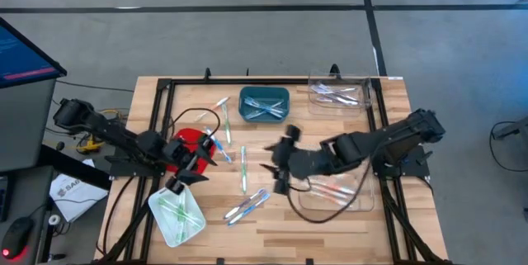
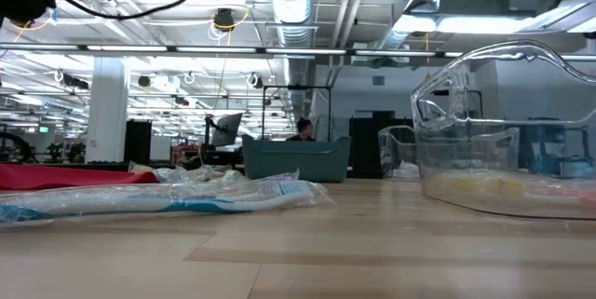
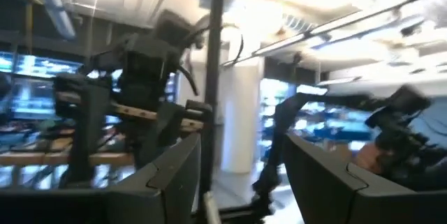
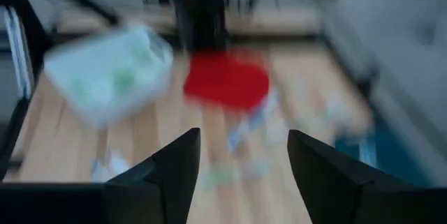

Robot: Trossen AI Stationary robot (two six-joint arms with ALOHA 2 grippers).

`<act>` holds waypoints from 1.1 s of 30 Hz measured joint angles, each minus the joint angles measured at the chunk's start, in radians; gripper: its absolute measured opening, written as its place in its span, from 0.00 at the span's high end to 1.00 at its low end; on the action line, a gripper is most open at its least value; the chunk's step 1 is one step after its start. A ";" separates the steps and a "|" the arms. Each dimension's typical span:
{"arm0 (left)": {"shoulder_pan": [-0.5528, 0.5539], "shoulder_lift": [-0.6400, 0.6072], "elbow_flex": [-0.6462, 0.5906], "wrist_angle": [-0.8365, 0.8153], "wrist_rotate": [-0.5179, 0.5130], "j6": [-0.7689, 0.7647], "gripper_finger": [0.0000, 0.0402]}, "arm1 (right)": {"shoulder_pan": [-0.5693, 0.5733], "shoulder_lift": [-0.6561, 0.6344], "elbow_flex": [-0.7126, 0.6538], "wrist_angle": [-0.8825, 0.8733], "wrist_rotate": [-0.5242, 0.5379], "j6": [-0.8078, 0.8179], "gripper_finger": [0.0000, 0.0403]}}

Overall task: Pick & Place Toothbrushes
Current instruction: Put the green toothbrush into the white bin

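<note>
Left gripper (image 1: 176, 184), part open and empty, hovers lower left over the pale green tray (image 1: 176, 213); right gripper (image 1: 277, 166), open and empty, reaches across frame centre above the worktop (image 1: 330, 224).

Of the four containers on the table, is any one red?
No, the red thing at the table's left side, beside the left arm, is a flat cloth. The containers are a teal bin, a pale green tray and clear boxes.

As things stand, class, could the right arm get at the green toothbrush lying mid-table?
Probably yes. The right gripper hovers open just beside the green toothbrush, with bare table between them and nothing covering it.
</note>
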 joint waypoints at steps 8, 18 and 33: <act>0.131 -0.217 0.032 -0.285 0.327 -0.254 0.51 | -0.089 0.127 0.001 0.583 -0.003 -0.440 0.49; 0.187 -0.539 0.094 -0.993 0.320 -0.127 0.57 | -0.244 0.271 -0.003 0.740 -0.135 -0.412 0.48; 0.139 -0.290 0.210 -1.234 0.007 -0.006 0.60 | -0.334 0.264 -0.001 0.611 -0.713 -0.368 0.49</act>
